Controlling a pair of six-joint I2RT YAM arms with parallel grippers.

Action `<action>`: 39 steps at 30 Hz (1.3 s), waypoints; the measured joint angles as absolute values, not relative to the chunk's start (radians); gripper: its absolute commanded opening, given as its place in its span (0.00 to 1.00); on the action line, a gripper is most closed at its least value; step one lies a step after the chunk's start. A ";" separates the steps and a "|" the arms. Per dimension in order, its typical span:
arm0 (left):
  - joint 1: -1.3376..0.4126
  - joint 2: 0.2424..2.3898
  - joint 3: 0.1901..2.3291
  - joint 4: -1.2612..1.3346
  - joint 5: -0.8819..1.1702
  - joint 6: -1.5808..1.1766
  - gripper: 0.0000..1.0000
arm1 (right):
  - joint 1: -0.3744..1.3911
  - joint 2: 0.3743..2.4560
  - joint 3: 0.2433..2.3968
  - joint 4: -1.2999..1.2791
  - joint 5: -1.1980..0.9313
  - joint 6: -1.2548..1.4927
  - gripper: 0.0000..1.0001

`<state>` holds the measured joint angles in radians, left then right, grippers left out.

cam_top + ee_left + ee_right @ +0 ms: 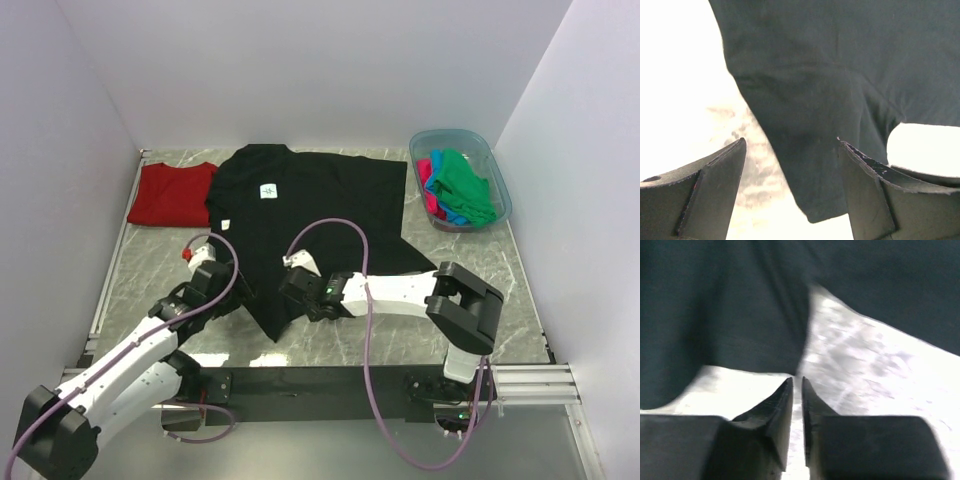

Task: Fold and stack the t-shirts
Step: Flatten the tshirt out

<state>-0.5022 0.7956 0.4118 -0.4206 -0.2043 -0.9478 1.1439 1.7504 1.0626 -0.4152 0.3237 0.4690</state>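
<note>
Starting the fold of the black t-shirt [310,215], spread mid-desk toward the far edge, we judge the left fingers [715,180], wide apart astride its near corner, must close on it, while the right fingers [772,420], pinched together empty, must first open.

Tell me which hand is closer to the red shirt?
Left. The left hand is just near-side of the red shirt, beside the black shirt; the right hand is farther right, at its lower part.
</note>
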 measured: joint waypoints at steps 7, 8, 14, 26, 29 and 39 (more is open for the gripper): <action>-0.622 0.797 0.397 -0.461 -0.251 -1.040 0.77 | 1.061 1.674 0.999 -0.437 0.340 0.487 0.36; -0.665 0.808 0.390 -0.460 -0.260 -1.056 0.77 | 1.046 1.658 0.988 -0.435 0.341 0.487 0.36; -0.851 0.939 0.393 -0.454 -0.314 -1.150 0.78 | 0.966 1.518 0.917 -0.435 0.340 0.490 0.38; -1.087 1.132 0.503 -0.503 -0.429 -1.322 0.73 | 0.897 1.283 0.828 -0.414 0.320 0.490 0.42; -1.143 1.175 0.536 -0.550 -0.453 -1.369 0.72 | 0.879 1.245 0.812 -0.412 0.317 0.490 0.42; -1.201 1.205 0.552 -0.614 -0.480 -1.443 0.49 | 0.841 1.193 0.768 -0.409 0.304 0.490 0.42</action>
